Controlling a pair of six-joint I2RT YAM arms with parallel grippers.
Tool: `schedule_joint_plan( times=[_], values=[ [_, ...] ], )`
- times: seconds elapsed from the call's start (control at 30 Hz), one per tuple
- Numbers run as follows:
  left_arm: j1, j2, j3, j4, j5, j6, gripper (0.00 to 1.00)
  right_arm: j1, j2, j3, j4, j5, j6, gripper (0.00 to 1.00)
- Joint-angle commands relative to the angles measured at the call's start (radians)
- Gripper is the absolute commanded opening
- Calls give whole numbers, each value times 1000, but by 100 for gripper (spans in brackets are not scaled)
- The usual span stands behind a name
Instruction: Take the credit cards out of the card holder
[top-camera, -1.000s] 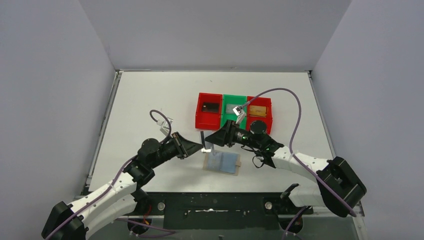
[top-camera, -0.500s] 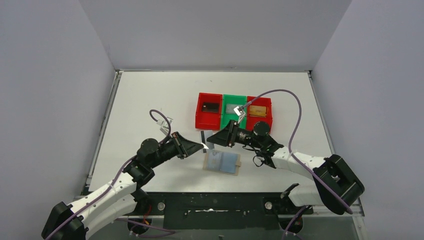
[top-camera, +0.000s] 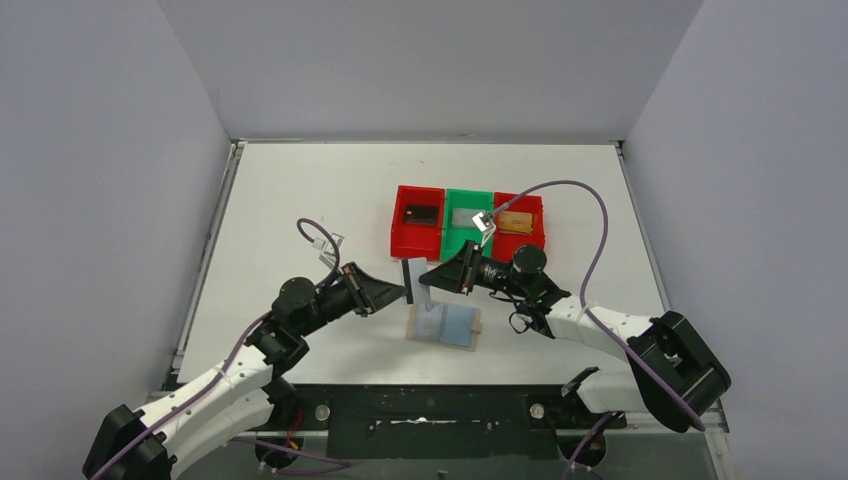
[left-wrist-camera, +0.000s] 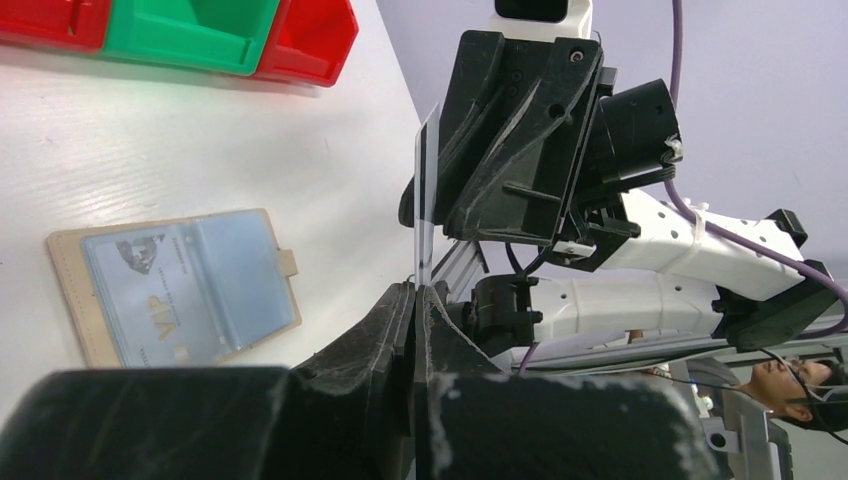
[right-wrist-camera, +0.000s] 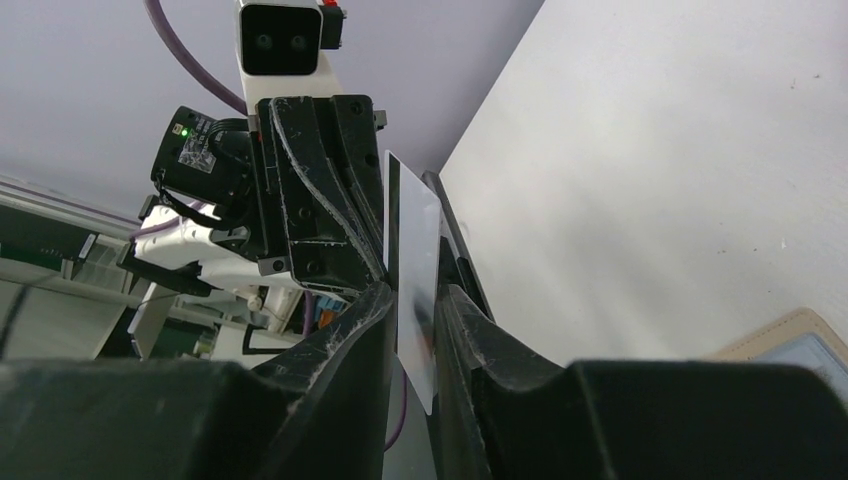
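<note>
Credit card, thin pale plastic rectangle, held flat in the air between the two fingertips, above the table. Pinched along its left edge by left gripper, black fingers fully together on it. Flanked on both faces by right gripper, jaws narrow around the card's other end; cannot tell from the wrist view whether those pads actually press on it. Seen from above, the two grippers tip to tip, left arm reaching in from 8 o'clock, right arm from 4 o'clock.

Card holder, small tan bifold wallet with a little closure tab, lying open and flat on the white table just at 6 o'clock of the fingertips, pale blue-grey inner panels up, another card showing behind one panel. Not touched by either gripper.

Row of three small plastic trays, red, green, red, side by side at 12 o'clock of the grippers, one flat card in each.
</note>
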Motion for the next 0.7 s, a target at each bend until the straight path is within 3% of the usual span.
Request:
schedule_joint_plan(
  times=[0.0,0.27,0.37,0.5,0.57,0.67],
  values=[
    [4,8,42,77,5,-2,0,0,-35,-6,98,-34,10,21],
    [5,-6,25,72,-11,-12,0,-5,-43,-18,117,-24,10,1],
    [5,-5,25,62,-15,-14,2,-7,-50,-16,108,-20,4,0],
    [5,-7,51,-3,-32,-2,44,-12,-83,-13,42,11,-37,0],
    [4,-21,69,-56,-57,15,59,-17,-113,4,-48,37,-91,0],
    [4,-63,91,-151,-112,44,73,-25,-170,43,-221,110,-200,0]
  ],
)
